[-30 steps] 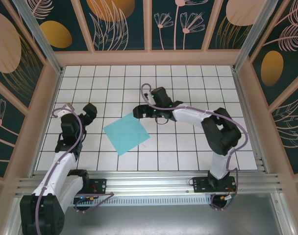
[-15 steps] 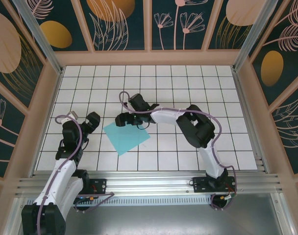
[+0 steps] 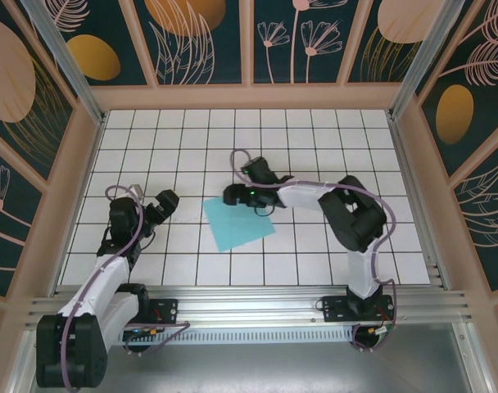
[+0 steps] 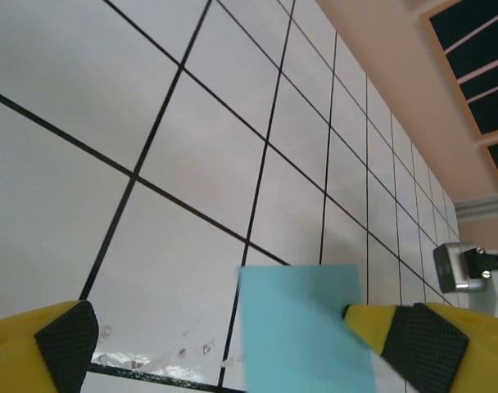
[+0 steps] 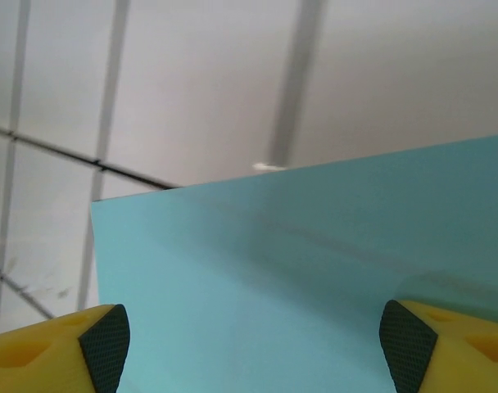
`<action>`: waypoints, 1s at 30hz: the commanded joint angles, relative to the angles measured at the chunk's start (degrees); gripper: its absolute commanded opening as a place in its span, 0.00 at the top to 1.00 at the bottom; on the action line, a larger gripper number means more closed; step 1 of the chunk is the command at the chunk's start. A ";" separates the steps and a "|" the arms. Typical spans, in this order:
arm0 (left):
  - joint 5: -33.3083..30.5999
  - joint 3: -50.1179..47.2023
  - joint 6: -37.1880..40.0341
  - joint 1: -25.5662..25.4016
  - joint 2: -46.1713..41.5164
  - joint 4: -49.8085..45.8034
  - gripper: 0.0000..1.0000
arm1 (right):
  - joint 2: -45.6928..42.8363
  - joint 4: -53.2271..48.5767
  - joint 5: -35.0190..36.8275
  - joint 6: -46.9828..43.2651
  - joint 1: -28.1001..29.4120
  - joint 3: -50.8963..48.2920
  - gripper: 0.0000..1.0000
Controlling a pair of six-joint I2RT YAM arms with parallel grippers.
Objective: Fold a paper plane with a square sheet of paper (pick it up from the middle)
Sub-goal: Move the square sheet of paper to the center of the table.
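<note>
The square sheet of paper (image 3: 237,223) lies flat on the white tiled floor, turned like a diamond; no paper plane shape shows. My right gripper (image 3: 232,196) is low over the sheet's far edge, reaching in from the right. In the right wrist view the turquoise sheet (image 5: 298,278) spreads under and between the right gripper's (image 5: 257,348) wide-apart fingers, which pinch nothing. My left gripper (image 3: 164,204) stands open about one tile left of the sheet. In the left wrist view the sheet (image 4: 302,327) lies ahead of the left gripper (image 4: 241,352), and one yellow fingertip (image 4: 372,319) overlaps its edge.
Pink wooden walls (image 3: 249,97) enclose the tiled floor on three sides. An aluminium rail (image 3: 249,299) carrying both arm bases runs along the near edge. Scuff marks (image 4: 151,360) show on a tile near the left gripper. Open tiles lie behind and to the right of the sheet.
The right gripper swung left to the sheet, then came back right, and the sheet slid about one tile right with it. The right jaws narrowed slightly. The left gripper edged toward the sheet.
</note>
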 commanded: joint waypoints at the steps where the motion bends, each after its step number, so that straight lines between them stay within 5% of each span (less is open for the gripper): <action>1: 3.82 1.81 -0.77 -1.89 1.86 4.28 0.01 | -3.48 -5.67 6.71 1.24 -3.87 -4.98 0.16; 14: 2.52 6.77 0.08 -14.48 12.04 5.78 0.01 | -17.28 -8.37 6.65 6.71 -4.86 -10.92 0.21; 30: 0.52 6.13 3.51 -15.07 9.04 3.47 0.01 | -13.08 -4.40 3.76 12.92 6.55 -14.91 0.25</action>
